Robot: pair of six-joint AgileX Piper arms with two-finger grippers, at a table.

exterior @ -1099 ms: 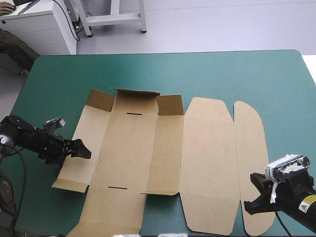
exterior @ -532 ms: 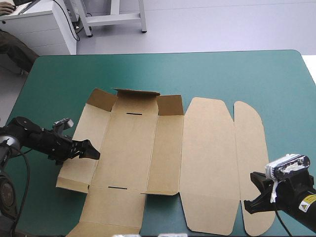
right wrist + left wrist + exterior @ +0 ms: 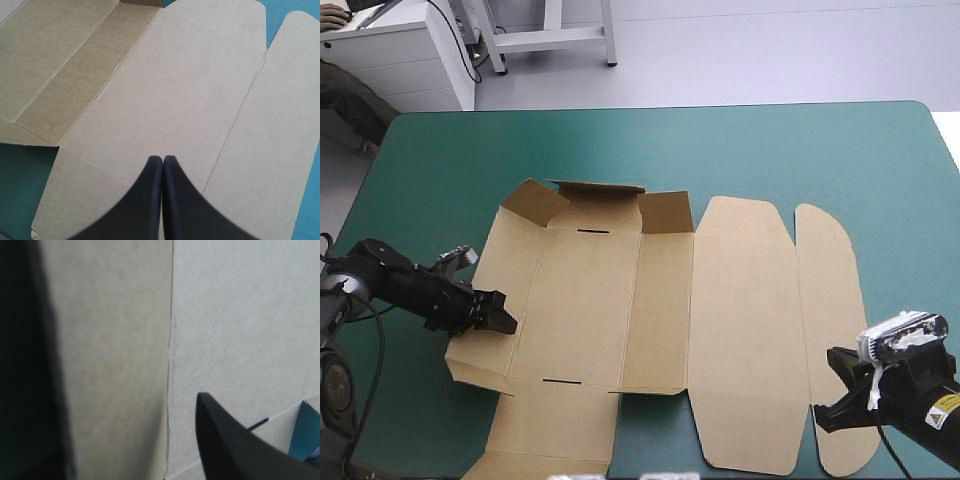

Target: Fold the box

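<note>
**Left wall first**

Your teal-green bench [image 3: 800,150] holds the brown box [image 3: 660,300], mostly flat, its long side running left to right. Your left pincer [image 3: 503,318] is spread wide at the box's left wall [image 3: 515,265], which tilts up a bit. Your right pincer [image 3: 163,159] is pressed together over the flat right end. Left arm is nearer the walls.

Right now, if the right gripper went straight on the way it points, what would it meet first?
The box: the shut right gripper aims at its broad flat lid panel, beside the rounded flap. Height above the board is unclear.
</note>
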